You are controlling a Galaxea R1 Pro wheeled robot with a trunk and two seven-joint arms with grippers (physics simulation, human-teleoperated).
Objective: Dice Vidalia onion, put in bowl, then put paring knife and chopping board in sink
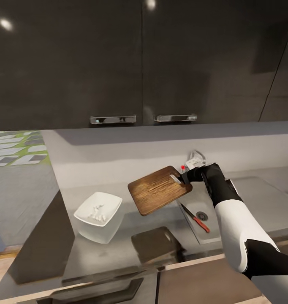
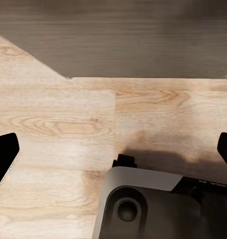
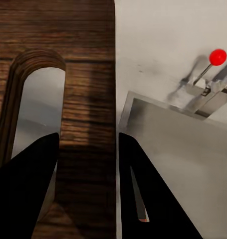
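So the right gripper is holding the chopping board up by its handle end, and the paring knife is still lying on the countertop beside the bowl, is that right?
Not quite. The right gripper does hold the chopping board up by its handle end, but the paring knife lies in the sink, not on the countertop beside the bowl. The head view shows this.

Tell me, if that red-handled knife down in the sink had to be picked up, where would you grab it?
Probably by the red handle of the paring knife, coming straight down from above. It lies flat on the floor of the sink, beside the drain, so only its top is open to fingers. The handle is the thicker end, nearer the front; the thin dark blade points toward the back.
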